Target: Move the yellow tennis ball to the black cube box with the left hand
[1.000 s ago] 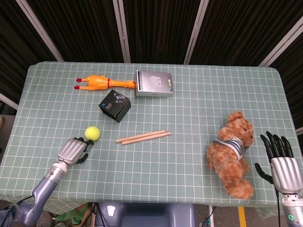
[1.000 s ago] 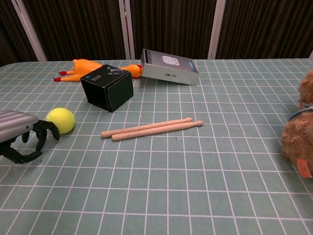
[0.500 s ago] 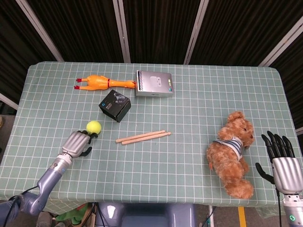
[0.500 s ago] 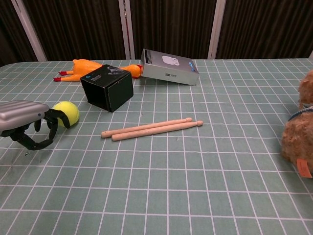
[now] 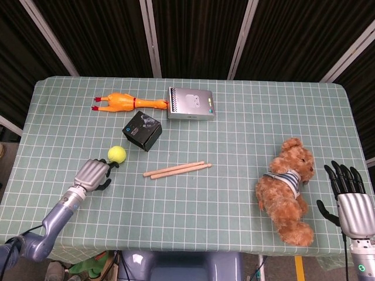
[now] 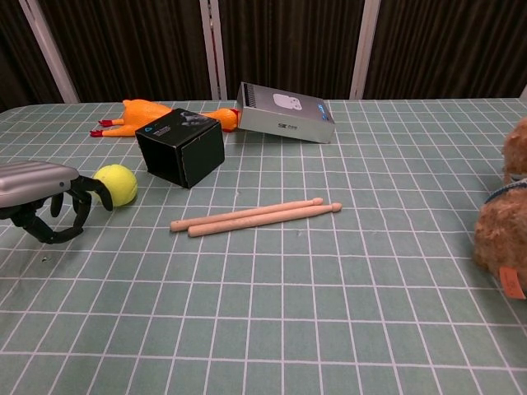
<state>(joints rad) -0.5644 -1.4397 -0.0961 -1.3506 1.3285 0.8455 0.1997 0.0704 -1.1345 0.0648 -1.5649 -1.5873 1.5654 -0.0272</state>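
Observation:
The yellow tennis ball [image 5: 116, 154] [image 6: 116, 184] lies on the green checked cloth, a short way left of and nearer than the black cube box [image 5: 142, 130] [image 6: 180, 146]. My left hand [image 5: 94, 174] [image 6: 41, 202] sits low on the table just left of the ball. Its dark fingers [image 6: 81, 197] curve downward with a gap to the thumb and hold nothing. The fingertips reach the ball's left side. My right hand [image 5: 350, 199] hangs at the near right table edge, fingers spread, empty.
Two wooden drumsticks [image 5: 177, 169] [image 6: 255, 216] lie right of the ball. A rubber chicken [image 5: 124, 102] and a grey carton [image 5: 190, 103] sit behind the box. A teddy bear [image 5: 288, 190] lies at the right.
The ball has rolled away from me toward the black box, and my left hand has followed it forward, staying at its left side. The right hand has barely moved.

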